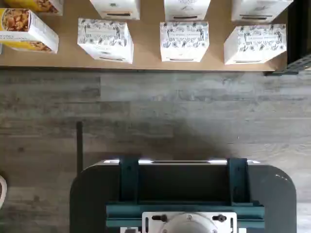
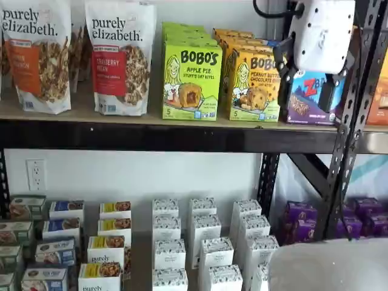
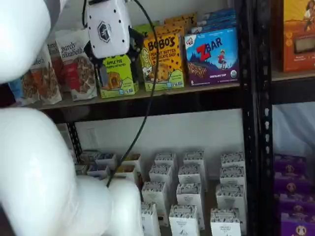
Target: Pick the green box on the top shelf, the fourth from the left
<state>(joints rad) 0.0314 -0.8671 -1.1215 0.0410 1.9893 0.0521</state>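
Green box (image 2: 191,82): lime cardboard carton, upright, printed with a cartoon blonde girl and a filled bar, front of a row of like cartons on the top shelf (image 2: 170,136), tan board over a thick black metal beam.

Nearest the cameras: smooth white arm casing, rounded and glossy, filling the left side in a shelf view. Next, hand (image 3: 112,59), white body with black fingers and a black cable trailing down, hanging in front of the green box and covering its upper part in that view; spread of the fingers impossible to tell.

Just beside the green box: yellow-orange box (image 2: 254,85), then blue box (image 2: 306,97). On the other side, soft granola bags (image 2: 118,57). Below: rows of small white patterned cartons (image 2: 170,251), purple packs (image 2: 300,221) past a perforated dark upright (image 2: 345,151).
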